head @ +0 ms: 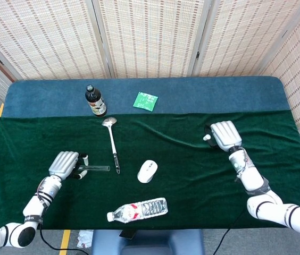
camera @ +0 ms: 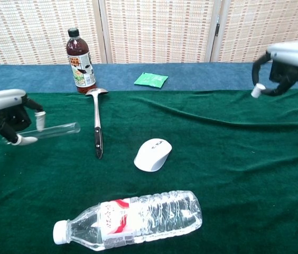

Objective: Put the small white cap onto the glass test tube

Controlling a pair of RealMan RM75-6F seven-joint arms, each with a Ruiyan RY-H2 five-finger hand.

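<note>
Left hand [camera: 6, 119], at the left edge of the chest view, grips the tube [camera: 59, 129], a clear glass cylinder raised off the cloth [camera: 233, 174], its open end pointing toward frame centre. Right hand [camera: 286, 66], upper right, pinches the cap [camera: 255, 91], small and white, at its fingertips. Both items are picked up; bringing them together and seating the cap are not yet done. Hands are well apart.
</note>
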